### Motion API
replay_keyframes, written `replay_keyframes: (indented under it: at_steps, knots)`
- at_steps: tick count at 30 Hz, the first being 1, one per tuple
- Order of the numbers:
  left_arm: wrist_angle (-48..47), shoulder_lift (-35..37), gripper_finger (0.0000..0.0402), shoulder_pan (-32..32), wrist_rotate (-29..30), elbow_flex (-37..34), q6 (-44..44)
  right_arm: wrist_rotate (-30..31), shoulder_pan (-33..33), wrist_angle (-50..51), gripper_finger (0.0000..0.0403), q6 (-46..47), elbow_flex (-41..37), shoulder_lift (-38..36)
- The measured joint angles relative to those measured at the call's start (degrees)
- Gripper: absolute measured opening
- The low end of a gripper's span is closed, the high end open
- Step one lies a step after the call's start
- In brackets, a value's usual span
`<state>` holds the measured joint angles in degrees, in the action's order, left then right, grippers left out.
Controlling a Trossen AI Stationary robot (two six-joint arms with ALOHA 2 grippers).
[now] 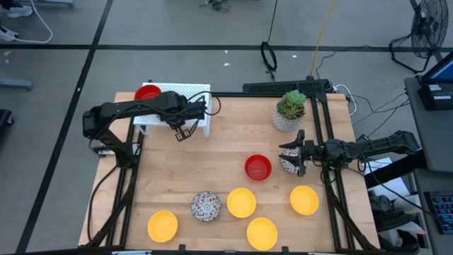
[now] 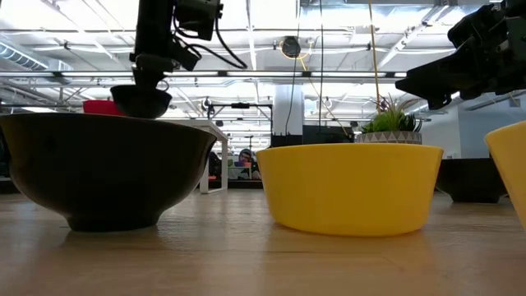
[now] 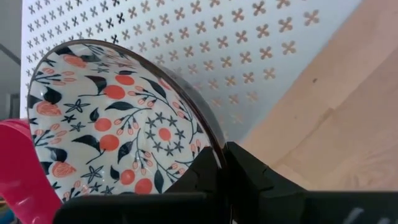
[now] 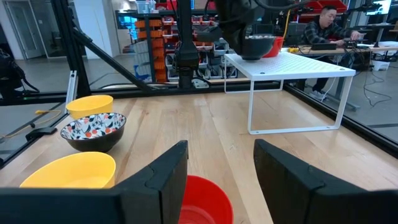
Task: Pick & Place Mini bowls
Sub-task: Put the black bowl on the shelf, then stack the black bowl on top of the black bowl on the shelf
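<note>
My left gripper (image 1: 184, 127) hovers over the near right part of the white perforated rack (image 1: 202, 91), shut on a white mini bowl with a dark outside and a red and dark flower pattern (image 3: 112, 124). A red bowl (image 1: 148, 93) stands on the rack's far left corner. My right gripper (image 4: 221, 168) is open at the table's right side, just right of a red bowl (image 1: 257, 167), with something patterned (image 1: 289, 166) under it. Several yellow bowls (image 1: 241, 202) and a patterned bowl (image 1: 206, 206) stand near the table's near edge. My left gripper pinches the patterned bowl's rim (image 3: 214, 155), one finger inside the bowl and one outside. The fingers come from above, pointing down (image 2: 148, 78). The bowl stays upright below them (image 4: 258, 45), right at the rack's top; I cannot tell whether it touches the rack.
A white pot with a green plant (image 1: 289, 113) stands at the far right, close to my right arm. Bare wood lies in the table's middle, between the rack and the bowls. In the low view a dark bowl (image 2: 103, 168) and a yellow bowl (image 2: 349, 185) fill the foreground.
</note>
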<state>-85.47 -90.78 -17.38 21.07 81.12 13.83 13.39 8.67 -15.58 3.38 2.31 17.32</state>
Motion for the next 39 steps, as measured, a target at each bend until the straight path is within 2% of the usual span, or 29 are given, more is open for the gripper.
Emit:
replay_keyframes:
  at_steps: [7, 13, 20, 26, 34, 39]
  knots:
    - [0.0, 0.0, 0.0052, -1.5, 0.0, 0.0, 0.5, 0.0, 0.0, 0.0, 0.0171, 0.0, 0.0, 0.0]
    - [0.0, 0.0, 0.0076, -1.7, 0.0, 0.0, 6.1, 0.0, 0.0, 0.0, 0.0171, 0.0, 0.0, 0.0]
    - [-0.6, 0.0, 0.0127, -1.6, 0.0, 0.3, 7.6, 0.0, 0.0, 0.0, 0.0171, 0.0, 0.0, 0.0]
    - [-4.6, 0.0, 0.0163, -1.6, -0.1, 3.5, 7.7, 0.0, 0.0, 0.0, 0.0171, 0.0, 0.0, 0.0]
    - [-4.3, 0.1, 0.0173, -1.5, -3.6, 9.7, 8.8, 0.0, 0.0, 0.0, 0.0171, 0.0, 0.0, 0.0]
    - [1.3, 0.1, 0.0173, 0.9, -7.9, 10.9, 12.0, 0.0, 0.0, 0.0, 0.0171, 0.0, 0.0, 0.0]
